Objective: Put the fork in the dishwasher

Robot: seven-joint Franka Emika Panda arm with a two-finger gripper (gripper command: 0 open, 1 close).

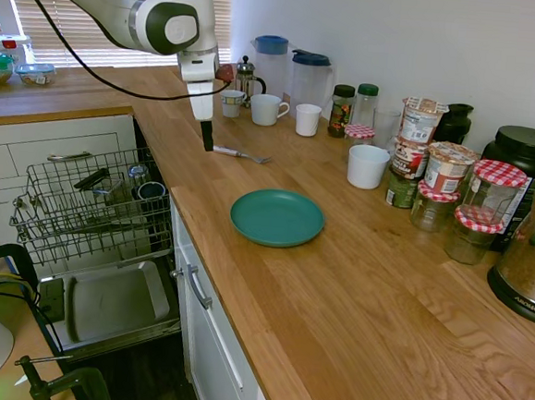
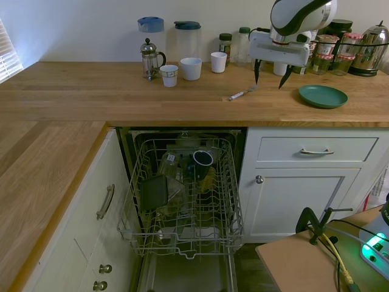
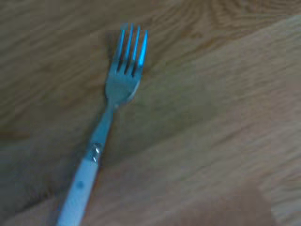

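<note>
Gripper (image 2: 268, 75) hangs above the fork (image 2: 243, 93), jaws spread wide, holding nothing. The fork lies flat on the wooden counter (image 1: 353, 290), near the white cups, dishwasher (image 2: 182, 194) open below. That thin, shiny metal could skid or tip on smooth wood if the fingers close off-centre. Pale handle, short tines.

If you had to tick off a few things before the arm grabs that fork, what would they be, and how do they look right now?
1. Fork lying free on the counter, nothing on it: ok.
2. Gripper open: ok.
3. Gripper above the fork: ok, the wrist view shows it below.
4. Gripper centred over the handle: cannot tell.
5. Dishwasher open, rack pulled out: ok.
6. Free slot in the rack: cannot tell.
</note>
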